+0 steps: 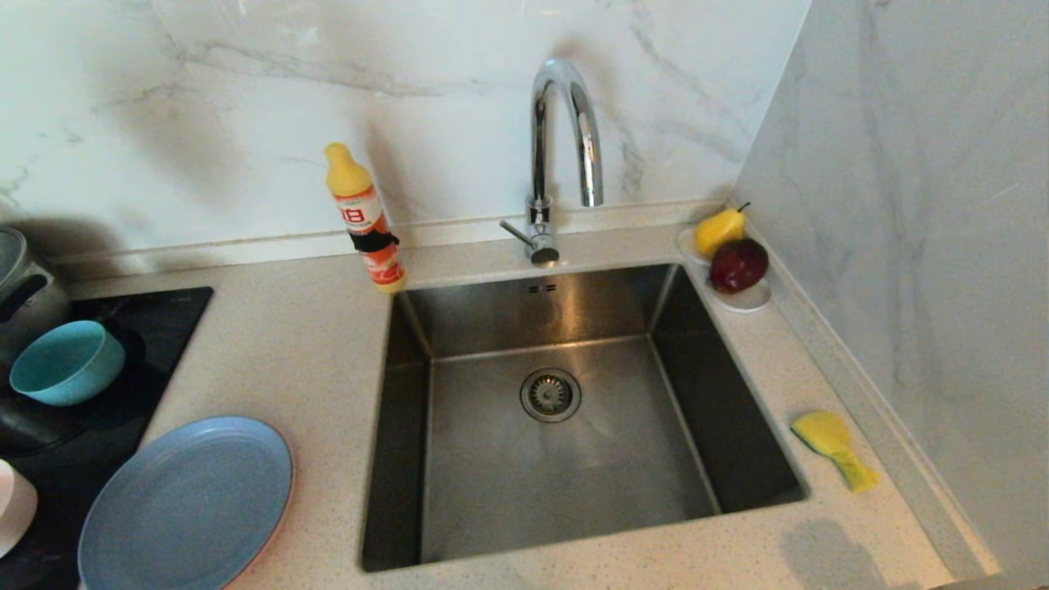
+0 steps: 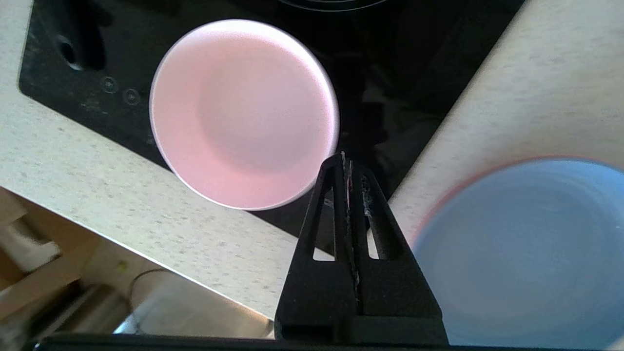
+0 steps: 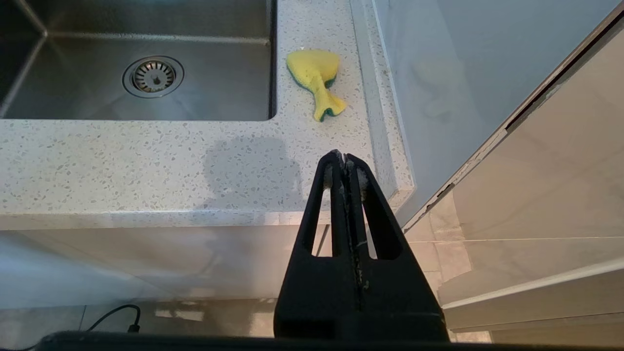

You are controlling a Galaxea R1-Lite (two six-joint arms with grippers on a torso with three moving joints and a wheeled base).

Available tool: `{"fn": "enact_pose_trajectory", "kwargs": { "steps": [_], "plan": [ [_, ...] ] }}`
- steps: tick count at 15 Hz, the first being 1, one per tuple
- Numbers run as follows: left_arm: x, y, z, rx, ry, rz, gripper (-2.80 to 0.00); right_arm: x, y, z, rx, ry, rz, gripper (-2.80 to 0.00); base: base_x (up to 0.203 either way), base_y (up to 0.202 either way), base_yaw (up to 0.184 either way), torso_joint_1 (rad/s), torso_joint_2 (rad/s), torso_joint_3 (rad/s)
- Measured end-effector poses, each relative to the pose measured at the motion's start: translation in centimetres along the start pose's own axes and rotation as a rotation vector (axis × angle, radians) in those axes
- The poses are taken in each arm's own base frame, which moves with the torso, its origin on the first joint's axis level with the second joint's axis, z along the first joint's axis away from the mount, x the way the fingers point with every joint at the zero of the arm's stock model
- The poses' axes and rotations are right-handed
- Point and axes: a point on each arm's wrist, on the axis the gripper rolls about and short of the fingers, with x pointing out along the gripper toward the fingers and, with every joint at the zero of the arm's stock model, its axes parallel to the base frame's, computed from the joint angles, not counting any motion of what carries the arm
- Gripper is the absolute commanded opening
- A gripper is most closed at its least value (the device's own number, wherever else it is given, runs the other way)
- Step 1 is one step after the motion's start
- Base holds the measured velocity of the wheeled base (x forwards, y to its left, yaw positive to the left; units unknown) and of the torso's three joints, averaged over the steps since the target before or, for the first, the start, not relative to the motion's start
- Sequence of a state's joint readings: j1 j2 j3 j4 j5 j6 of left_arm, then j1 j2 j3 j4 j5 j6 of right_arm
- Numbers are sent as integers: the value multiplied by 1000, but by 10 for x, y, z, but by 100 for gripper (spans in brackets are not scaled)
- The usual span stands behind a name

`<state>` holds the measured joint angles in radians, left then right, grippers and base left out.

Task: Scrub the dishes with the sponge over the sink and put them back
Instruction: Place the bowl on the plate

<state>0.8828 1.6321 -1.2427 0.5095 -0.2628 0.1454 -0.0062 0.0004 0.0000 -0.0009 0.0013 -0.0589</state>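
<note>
Speckled counter (image 1: 311,344), empty-handed left pincer (image 2: 347,158) above.

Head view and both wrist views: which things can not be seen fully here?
- Pink dish: head view, cut off by the left edge.
- Pot: head view, cut off by the left edge.
- Blue plate: left wrist view, blurred, partly behind the shut left gripper.
- Sink: right wrist view, cut off by the edge; right gripper shut.
</note>
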Motion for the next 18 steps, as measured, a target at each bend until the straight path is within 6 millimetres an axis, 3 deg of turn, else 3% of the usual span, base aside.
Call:
{"fn": "enact_pose_trajectory", "kwargs": {
  "steps": [9, 10, 18],
  "plan": [
    [33, 13, 17, -37, 22, -33, -280, 0, 0, 0, -1, 0, 0, -280, 0, 0, 0, 0, 0, 0],
    [37, 14, 17, -40, 33, -33, 0, 0, 0, 0, 0, -1, 0, -280, 0, 0, 0, 0, 0, 0],
    [63, 21, 1, -77, 161, -29, 0, 0, 0, 0, 0, 0, 1, -280, 0, 0, 0, 0, 0, 0]
  ]
}}
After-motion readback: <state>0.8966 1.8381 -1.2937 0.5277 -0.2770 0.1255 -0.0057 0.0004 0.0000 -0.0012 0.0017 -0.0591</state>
